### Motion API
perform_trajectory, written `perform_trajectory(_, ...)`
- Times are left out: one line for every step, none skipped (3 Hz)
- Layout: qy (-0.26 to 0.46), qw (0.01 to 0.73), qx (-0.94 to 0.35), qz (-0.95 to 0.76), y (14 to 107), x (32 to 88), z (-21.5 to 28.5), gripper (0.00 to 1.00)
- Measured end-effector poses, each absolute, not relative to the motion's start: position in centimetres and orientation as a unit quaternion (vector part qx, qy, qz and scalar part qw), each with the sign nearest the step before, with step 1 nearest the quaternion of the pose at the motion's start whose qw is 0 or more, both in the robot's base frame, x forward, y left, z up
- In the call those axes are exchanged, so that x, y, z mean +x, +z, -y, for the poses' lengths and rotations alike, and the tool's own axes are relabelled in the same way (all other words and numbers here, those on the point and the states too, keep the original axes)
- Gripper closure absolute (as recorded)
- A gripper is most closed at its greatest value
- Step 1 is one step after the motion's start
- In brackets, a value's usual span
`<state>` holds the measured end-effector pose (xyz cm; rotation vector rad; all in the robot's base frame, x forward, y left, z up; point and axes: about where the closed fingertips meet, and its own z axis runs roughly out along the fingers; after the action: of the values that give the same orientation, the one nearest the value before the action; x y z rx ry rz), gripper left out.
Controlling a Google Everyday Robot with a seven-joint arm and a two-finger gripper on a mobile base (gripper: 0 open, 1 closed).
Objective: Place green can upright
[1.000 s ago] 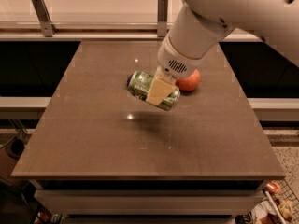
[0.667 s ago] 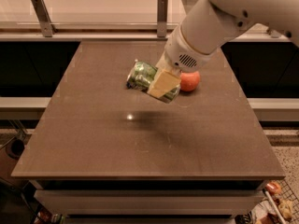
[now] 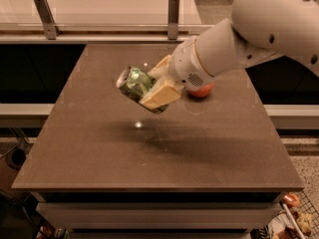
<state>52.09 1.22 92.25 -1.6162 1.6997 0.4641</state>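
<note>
Gripper [image 3: 153, 83]: one, clenched on the green can, in the air over the counter's middle.
Green can [image 3: 133, 83]: one, tilted, silver end facing up-left, off the surface.
Red-orange round item [image 3: 202, 90]: one, on the counter, partly behind the arm.
Counter [image 3: 149, 153]: one; bare brown surface to the front and left; all edges well apart from the can.

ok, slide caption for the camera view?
Tool holds the green can tilted above the table; a reddish fruit sits behind it.
</note>
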Motion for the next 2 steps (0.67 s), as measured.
perform_trajectory(0.237, 0.406, -0.623, -0.625, 91.5, 51.2, -4.2, 1.0)
perform_trajectory(0.278, 0.439, -0.608, -0.6, 91.3, 49.8, -5.8, 1.0)
